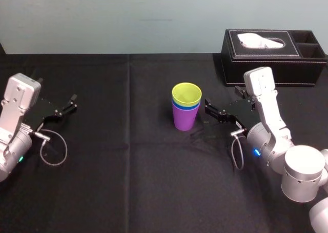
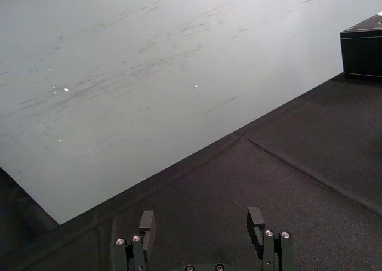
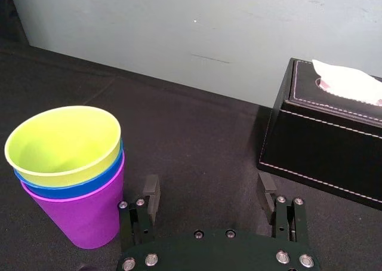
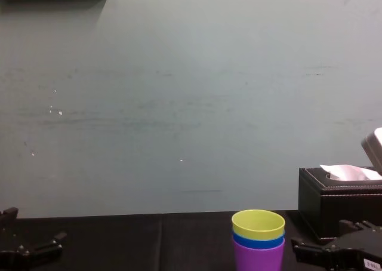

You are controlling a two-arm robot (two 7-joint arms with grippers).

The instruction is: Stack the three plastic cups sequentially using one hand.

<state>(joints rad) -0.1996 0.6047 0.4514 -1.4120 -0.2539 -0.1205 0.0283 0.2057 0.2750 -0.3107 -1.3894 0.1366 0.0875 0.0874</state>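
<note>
The three plastic cups stand nested upright at the table's middle: the purple cup (image 1: 184, 118) at the bottom, the blue cup (image 1: 185, 107) inside it, the yellow-green cup (image 1: 186, 94) on top. They also show as one stack in the right wrist view, purple cup (image 3: 83, 211), blue cup (image 3: 65, 186), yellow-green cup (image 3: 62, 142), and in the chest view, yellow-green cup (image 4: 258, 224). My right gripper (image 1: 207, 110) is open just right of the stack, apart from it, with nothing between its fingers (image 3: 150, 193). My left gripper (image 1: 70, 103) rests open at the far left.
A black tissue box (image 1: 269, 56) with a white tissue stands at the back right, behind my right arm. A pale wall (image 4: 191, 104) rises behind the black table cloth (image 1: 128, 181).
</note>
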